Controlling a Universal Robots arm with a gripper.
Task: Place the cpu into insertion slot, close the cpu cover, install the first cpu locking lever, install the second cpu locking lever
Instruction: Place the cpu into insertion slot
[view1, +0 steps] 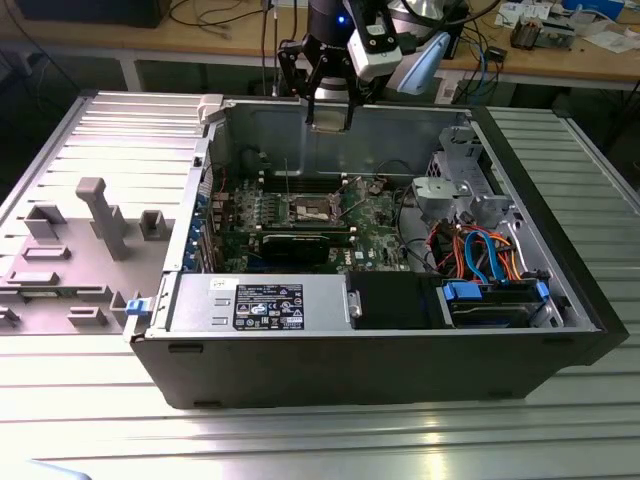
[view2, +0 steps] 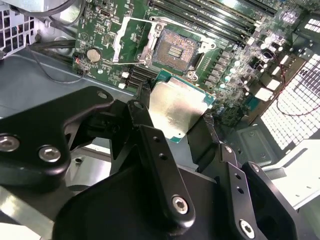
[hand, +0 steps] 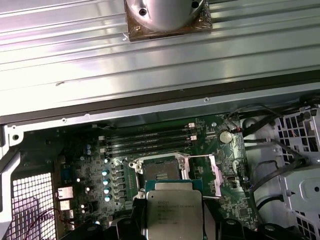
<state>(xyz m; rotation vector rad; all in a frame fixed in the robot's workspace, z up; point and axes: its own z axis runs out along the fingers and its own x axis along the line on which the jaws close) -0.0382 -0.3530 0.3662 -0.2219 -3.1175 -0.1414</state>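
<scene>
My gripper (view1: 329, 112) hangs above the far wall of the open computer case, shut on the cpu (view2: 177, 105). Its black fingers (view2: 138, 111) press the chip's two opposite edges. The cpu's silver top (hand: 172, 210) faces the first wrist camera. Below it on the green motherboard lies the insertion slot (view2: 175, 49), its dark pin field bare, also seen at slot (hand: 161, 172) and slot (view1: 312, 208). The cpu cover (view2: 119, 44) is flipped open beside the slot, its silvery frame (hand: 216, 176) lying back over the board. A thin wire lever (view2: 127, 63) runs along the cover's edge.
The case (view1: 300, 370) lies open on a ribbed metal table. Inside are a power supply (view1: 270, 303), a drive bay with blue and orange cables (view1: 490, 260) and long memory slots (hand: 147, 140). A grey fixture plate with blocks (view1: 100, 215) sits at the exterior view's left.
</scene>
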